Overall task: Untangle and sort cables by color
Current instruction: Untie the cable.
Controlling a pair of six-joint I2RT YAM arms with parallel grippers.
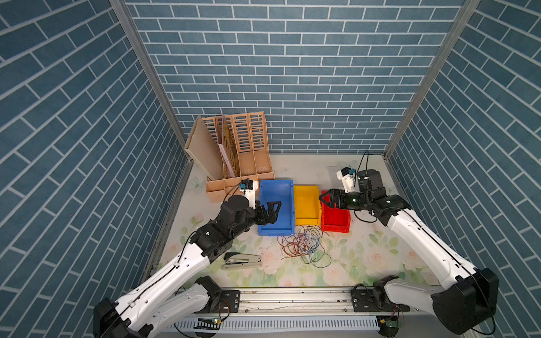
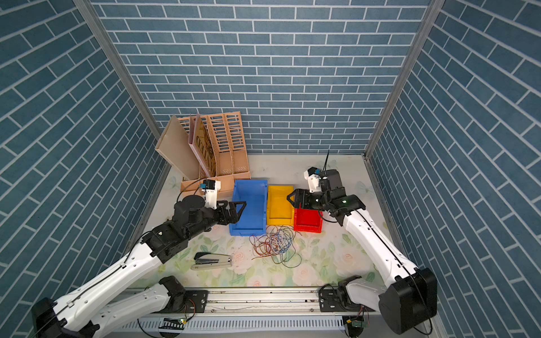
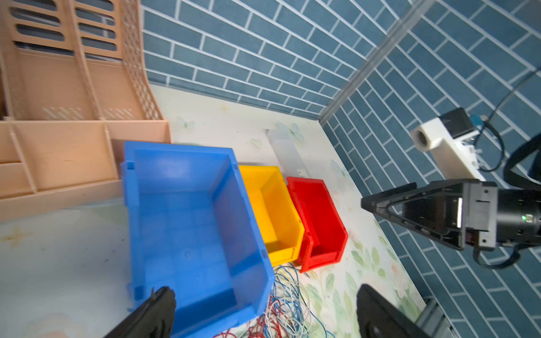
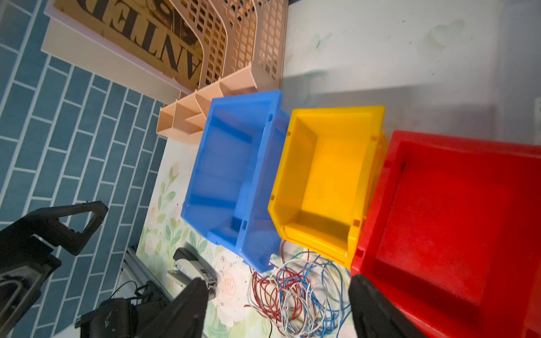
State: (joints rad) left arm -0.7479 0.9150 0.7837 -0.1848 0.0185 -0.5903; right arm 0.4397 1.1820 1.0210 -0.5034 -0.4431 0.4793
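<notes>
A: State of the left gripper point(image 1: 273, 212)?
B: Spread wide, gripping nothing; hovering over the 9 o'clock side of the blue bin point(image 1: 281, 225).
A: And the right gripper point(image 1: 324, 201)?
B: Jaws apart too, empty, plain to see from the right wrist view. Poised above the seam between the yellow bin point(image 1: 306, 204) and the red bin point(image 1: 336, 224).
A: Whereabouts of the cables point(image 1: 303, 244)?
B: One tangled heap of blue, whitish and red-brown loops, flat on the floral table point(image 1: 366, 257), at 6 o'clock of the yellow bin, just beside its front edge. Untouched by either gripper.
A: Farther out?
B: A stapler point(image 1: 243, 260) at 8 o'clock of the heap, well apart; a peach file rack point(image 1: 251, 152) at 11 o'clock of the blue bin.
</notes>
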